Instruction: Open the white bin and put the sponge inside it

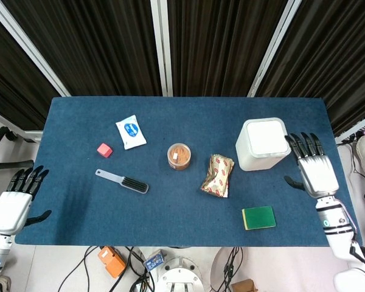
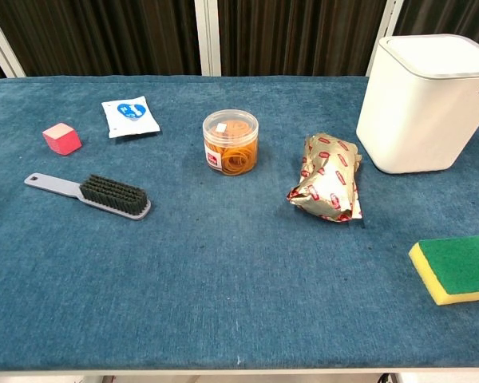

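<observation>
My right hand point(image 1: 316, 172) sits at the white bin's point(image 1: 263, 145) 3 o'clock, fingers apart, empty; sponge point(image 1: 258, 217) looks soft, light, so I'd pinch its long edges

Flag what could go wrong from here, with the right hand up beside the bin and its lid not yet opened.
1. The right hand, open, is close beside the white bin; pressing the closed lid off-centre could push or tip the bin.
2. The foil snack packet lies just left of the bin, so a shifted bin might bump it.
3. The sponge sits near the table's front edge and could get knocked off.
</observation>
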Available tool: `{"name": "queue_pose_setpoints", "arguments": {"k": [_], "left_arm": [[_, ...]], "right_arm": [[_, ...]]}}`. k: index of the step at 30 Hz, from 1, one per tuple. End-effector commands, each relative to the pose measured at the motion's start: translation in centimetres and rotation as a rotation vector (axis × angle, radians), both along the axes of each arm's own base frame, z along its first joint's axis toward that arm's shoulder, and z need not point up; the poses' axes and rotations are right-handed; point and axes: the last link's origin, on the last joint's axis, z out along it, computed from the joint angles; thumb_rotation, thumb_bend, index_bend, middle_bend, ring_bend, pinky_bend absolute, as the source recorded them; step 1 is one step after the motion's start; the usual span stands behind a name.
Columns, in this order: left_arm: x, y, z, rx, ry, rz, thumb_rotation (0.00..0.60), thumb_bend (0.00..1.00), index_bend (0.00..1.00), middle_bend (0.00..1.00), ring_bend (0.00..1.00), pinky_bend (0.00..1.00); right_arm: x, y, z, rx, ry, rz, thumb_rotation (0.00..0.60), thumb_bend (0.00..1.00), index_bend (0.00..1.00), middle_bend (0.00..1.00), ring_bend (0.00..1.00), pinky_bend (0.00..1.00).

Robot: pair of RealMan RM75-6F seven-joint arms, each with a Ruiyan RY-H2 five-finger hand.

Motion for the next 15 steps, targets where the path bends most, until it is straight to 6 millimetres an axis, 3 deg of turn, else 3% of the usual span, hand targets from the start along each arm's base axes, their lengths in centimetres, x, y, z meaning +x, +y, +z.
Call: {"name": "queue_pose_setpoints", "arguments": {"k": [1,15], "left_arm": [[0.0,0.1,0.0,0.001,-0.001,0.0,0.6,0.1,0.0,0.0,0.0,0.0],[0.0,0.2,-0.1,-0.003,0.002,0.001,0.6,0.1,0.0,0.0,0.0,0.0]], "right_arm": [[0.7,-1.3,-0.3,0.029,-0.036,-0.004,0.6,0.31,0.06,0.29,0.01,0.0],[-0.2,-2.0,-3.0,0.163,-0.095,-0.019,0.6,0.31,0.03,0.36,0.05,0.0]]}}
